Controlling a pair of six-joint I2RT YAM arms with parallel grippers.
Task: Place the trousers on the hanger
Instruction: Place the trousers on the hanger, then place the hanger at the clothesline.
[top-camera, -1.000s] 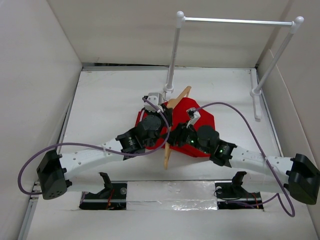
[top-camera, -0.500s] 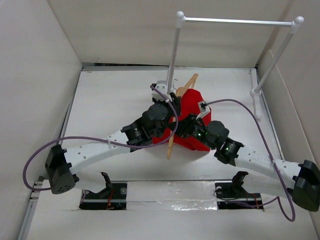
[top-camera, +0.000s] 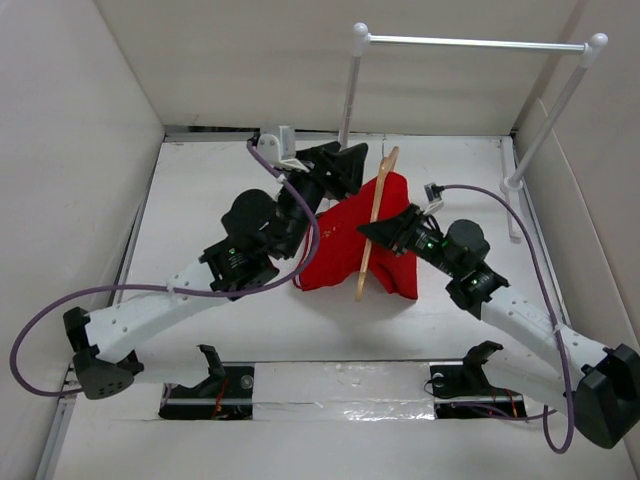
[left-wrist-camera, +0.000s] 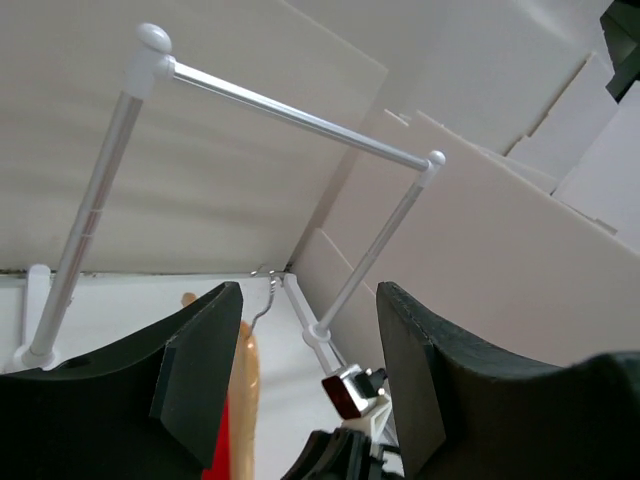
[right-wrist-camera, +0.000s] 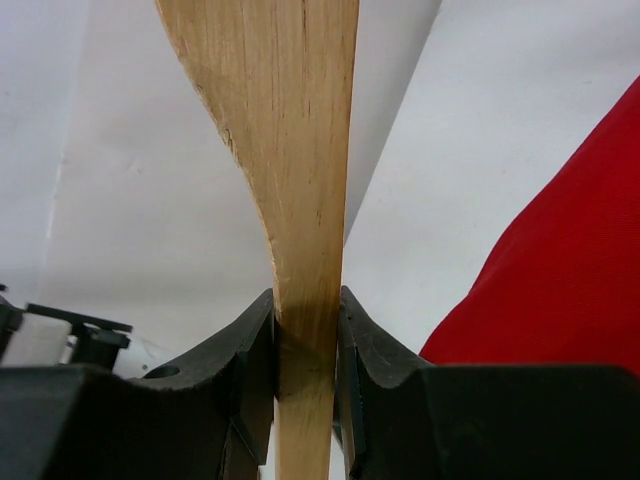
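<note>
Presently the stiff, light hanger (top-camera: 381, 190) is clamped at its arm by the right gripper (right-wrist-camera: 307, 335). The soft, limp trousers (top-camera: 335, 250) appear draped over it, likely to slide, best pinched at a fold. The left gripper (left-wrist-camera: 310, 320) is spread empty beside the hanger.

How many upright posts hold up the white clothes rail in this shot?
2. The left post stands far back, just left of the hanger. The right post stands in the far right corner. None appears hidden.
</note>
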